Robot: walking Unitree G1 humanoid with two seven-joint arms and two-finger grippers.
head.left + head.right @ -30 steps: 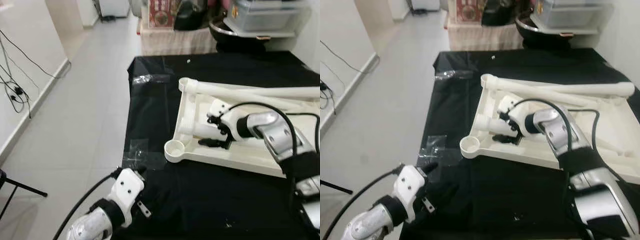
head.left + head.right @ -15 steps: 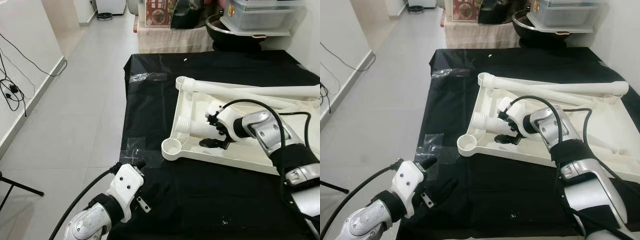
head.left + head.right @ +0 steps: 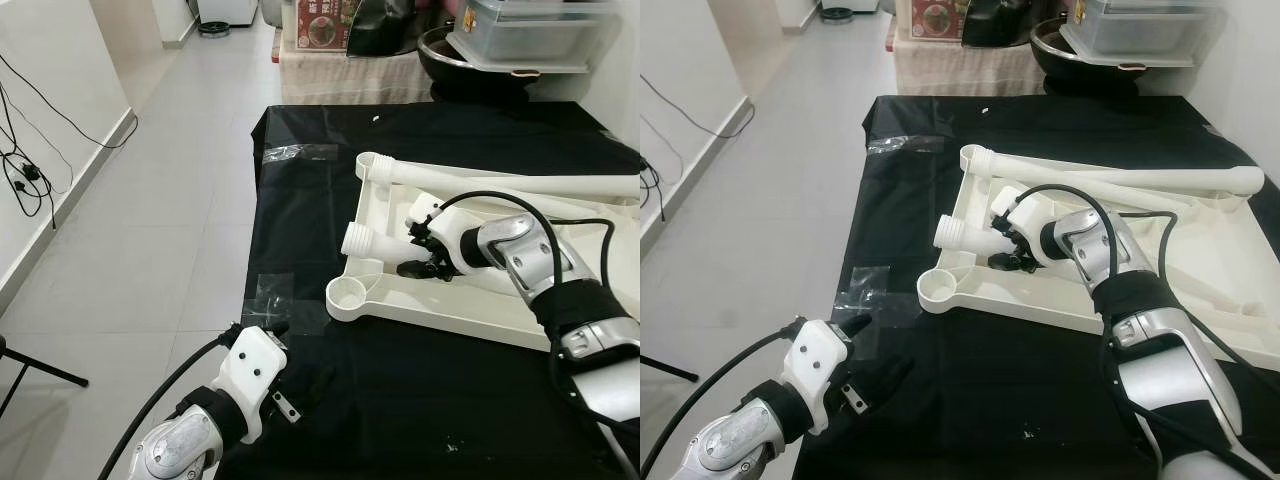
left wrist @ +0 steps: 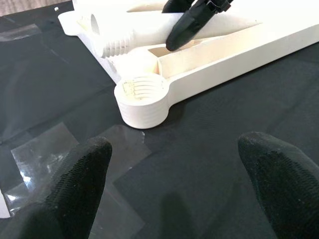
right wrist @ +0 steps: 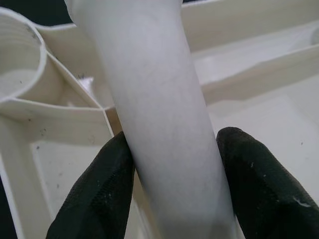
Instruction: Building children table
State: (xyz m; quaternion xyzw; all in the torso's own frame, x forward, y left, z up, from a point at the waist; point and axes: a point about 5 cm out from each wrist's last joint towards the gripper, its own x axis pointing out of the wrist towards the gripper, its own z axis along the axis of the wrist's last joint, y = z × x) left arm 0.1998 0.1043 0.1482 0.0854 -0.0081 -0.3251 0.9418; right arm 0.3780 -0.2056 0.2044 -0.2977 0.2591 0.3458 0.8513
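My right claw grips the table leg over the upturned tabletop; its threaded end points left, just past the tabletop's edge. Left claw hovers released nearby.

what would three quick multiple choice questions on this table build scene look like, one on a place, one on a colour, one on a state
1. Where is the empty threaded socket of the table top?
A. at the corner nearest the left gripper
B. at the far right corner
C. on the floor

2. What colour is the cloth under the parts?
A. white
B. black
C. red

3. What is the right gripper doing?
A. hanging open
B. clamped on the table leg
C. holding tape

Key: 1 A, the socket lies just ahead of the left gripper; 2 B, the cloth is black; 3 B, both fingers press against the leg.
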